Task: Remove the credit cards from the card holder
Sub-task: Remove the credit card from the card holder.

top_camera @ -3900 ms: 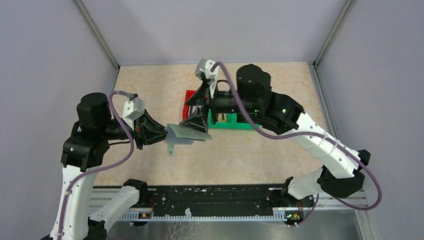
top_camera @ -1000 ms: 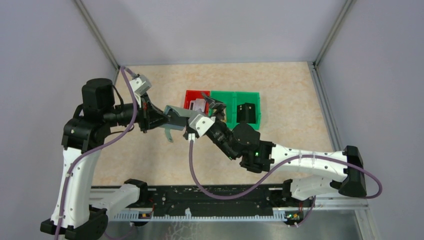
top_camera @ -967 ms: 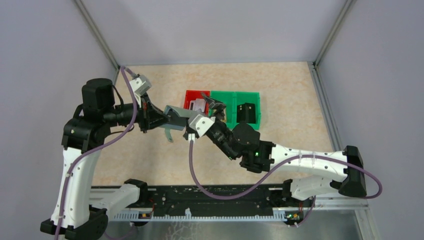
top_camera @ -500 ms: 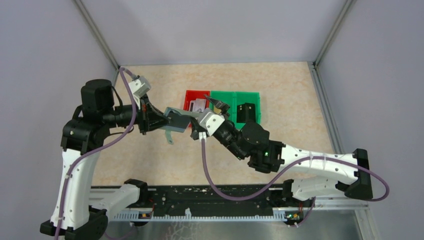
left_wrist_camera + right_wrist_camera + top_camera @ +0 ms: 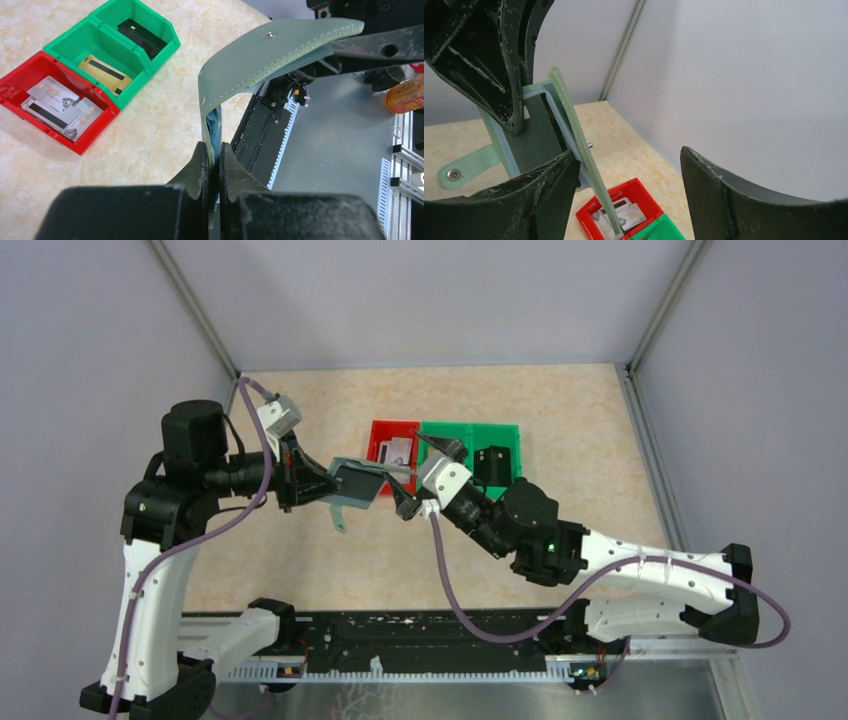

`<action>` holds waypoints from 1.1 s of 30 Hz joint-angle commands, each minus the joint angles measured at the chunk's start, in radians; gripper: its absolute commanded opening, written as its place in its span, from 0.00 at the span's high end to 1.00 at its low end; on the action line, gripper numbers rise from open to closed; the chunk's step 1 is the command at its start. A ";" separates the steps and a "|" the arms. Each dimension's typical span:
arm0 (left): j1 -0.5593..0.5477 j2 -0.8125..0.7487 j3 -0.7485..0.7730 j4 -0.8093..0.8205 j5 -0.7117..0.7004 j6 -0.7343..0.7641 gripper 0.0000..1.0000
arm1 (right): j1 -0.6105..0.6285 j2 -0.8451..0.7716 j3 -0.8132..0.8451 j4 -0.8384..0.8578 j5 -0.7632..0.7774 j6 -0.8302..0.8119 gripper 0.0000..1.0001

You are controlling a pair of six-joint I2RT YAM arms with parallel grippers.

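The pale grey-green card holder hangs open above the table, left of the bins. My left gripper is shut on its lower edge, where thin blue layers show between the leaves. Its upper flap spreads toward my right gripper, which is open. That flap stands between the right fingers, close against the left finger. A dark inner panel shows behind it. Silvery credit cards lie in the red bin.
Two green bins adjoin the red one; one holds a gold striped card, the far one a dark card. The holder's tab with a snap dangles down. Grey walls enclose the back and sides.
My right arm has shifted to the right, its gripper now at the holder's right edge, jaws slightly narrower. The left arm has tilted the holder a little and otherwise kept its place.
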 commanded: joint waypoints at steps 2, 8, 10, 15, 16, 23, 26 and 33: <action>-0.001 -0.009 0.016 0.002 0.040 0.015 1.00 | -0.013 -0.049 0.049 -0.042 -0.086 0.064 0.29; -0.001 -0.014 0.026 -0.003 0.049 0.018 1.00 | -0.015 -0.045 0.005 -0.100 -0.071 0.044 0.29; -0.001 -0.012 0.033 -0.006 0.058 0.019 1.00 | -0.019 -0.041 -0.002 -0.107 -0.071 0.041 0.29; -0.001 -0.006 0.045 -0.014 0.078 0.022 1.00 | -0.028 -0.018 0.008 -0.096 -0.074 0.029 0.29; -0.001 -0.006 0.045 -0.014 0.080 0.023 1.00 | -0.028 -0.012 0.017 -0.089 -0.079 0.027 0.29; -0.001 -0.007 0.037 -0.020 0.071 0.040 1.00 | -0.028 0.069 0.137 -0.118 -0.164 0.017 0.40; -0.001 -0.007 0.035 -0.039 0.056 0.073 1.00 | -0.028 0.101 0.191 -0.168 -0.182 0.019 0.43; -0.001 -0.008 0.020 -0.063 0.042 0.125 1.00 | -0.028 0.101 0.243 -0.248 -0.204 0.033 0.65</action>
